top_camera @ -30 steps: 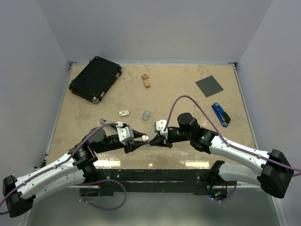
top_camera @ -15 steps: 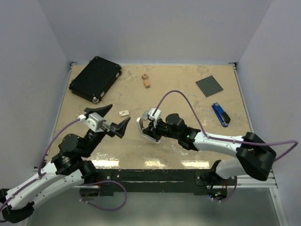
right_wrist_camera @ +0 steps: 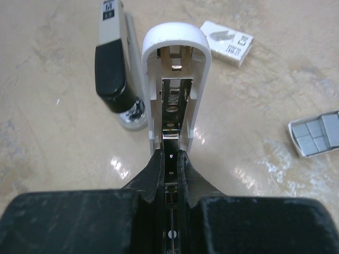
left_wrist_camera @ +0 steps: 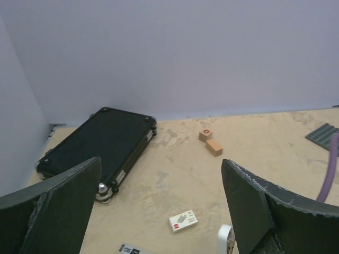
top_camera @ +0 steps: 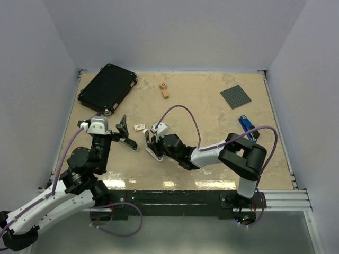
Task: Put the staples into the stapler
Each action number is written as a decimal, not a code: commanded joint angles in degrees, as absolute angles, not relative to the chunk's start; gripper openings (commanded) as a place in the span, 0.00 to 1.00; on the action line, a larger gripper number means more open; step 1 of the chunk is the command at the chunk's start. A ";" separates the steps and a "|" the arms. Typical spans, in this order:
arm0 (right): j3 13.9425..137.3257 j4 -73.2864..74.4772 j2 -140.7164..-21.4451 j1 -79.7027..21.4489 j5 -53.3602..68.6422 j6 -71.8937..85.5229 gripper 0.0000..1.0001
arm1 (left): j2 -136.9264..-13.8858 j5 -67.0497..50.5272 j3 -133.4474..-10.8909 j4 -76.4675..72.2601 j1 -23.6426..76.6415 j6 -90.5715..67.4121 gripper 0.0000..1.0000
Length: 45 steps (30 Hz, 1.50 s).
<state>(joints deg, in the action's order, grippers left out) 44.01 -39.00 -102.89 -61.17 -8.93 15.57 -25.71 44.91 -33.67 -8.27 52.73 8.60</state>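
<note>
The stapler [right_wrist_camera: 113, 69], silver with a black top, lies on the table just left of a white bar [right_wrist_camera: 177, 39]. A metal channel runs inside that bar. My right gripper [right_wrist_camera: 170, 156] is shut on this channel and holds the bar low over the table [top_camera: 153, 152]. The staples [right_wrist_camera: 317, 133] sit as grey blocks in a small open tray at the right. My left gripper [top_camera: 126, 135] is open and holds nothing, its fingers wide apart [left_wrist_camera: 159, 174]. The stapler's labelled end [left_wrist_camera: 130, 248] shows below it.
A small white box with a red mark [top_camera: 139, 127] lies between the grippers. A black case [top_camera: 107, 88] is at the back left and two wooden blocks [top_camera: 164, 91] at the back middle. A grey baseplate [top_camera: 236, 96] and a blue stapler [top_camera: 248, 127] lie on the right.
My left gripper opened, let go of the white bar and drew back to the left. My right gripper carried the bar left and down beside the stapler.
</note>
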 commanded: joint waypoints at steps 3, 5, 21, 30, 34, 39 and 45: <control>50.36 -45.70 -106.96 -61.26 -16.61 14.15 0.00 | -23.91 51.24 -32.34 -8.53 49.05 11.08 1.00; 51.41 -45.62 -108.53 -61.43 -18.36 12.84 0.00 | -23.56 51.59 -32.08 -8.44 47.56 10.99 1.00; 53.88 -40.26 -110.74 -63.28 -22.41 9.32 0.21 | -25.75 46.50 -32.69 -5.89 42.80 8.17 1.00; 54.05 -35.52 -105.74 -63.28 -21.97 10.55 0.41 | -25.93 45.70 -32.43 -5.80 42.63 8.26 1.00; 53.62 -32.35 -101.87 -63.19 -22.06 10.46 0.46 | -25.93 45.70 -32.35 -5.71 42.54 8.09 1.00; 52.82 -25.94 -97.21 -62.23 -22.50 10.11 0.54 | -26.02 45.35 -32.43 -5.54 42.54 8.00 1.00; 52.29 -19.79 -92.99 -52.40 -13.66 11.78 0.61 | -26.28 44.91 -32.52 -5.45 42.45 7.82 1.00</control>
<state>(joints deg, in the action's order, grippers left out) 52.21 -25.52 -96.14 -59.11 -18.94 10.55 -25.87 45.60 -32.23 -4.97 42.81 8.54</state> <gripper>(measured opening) 0.567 0.997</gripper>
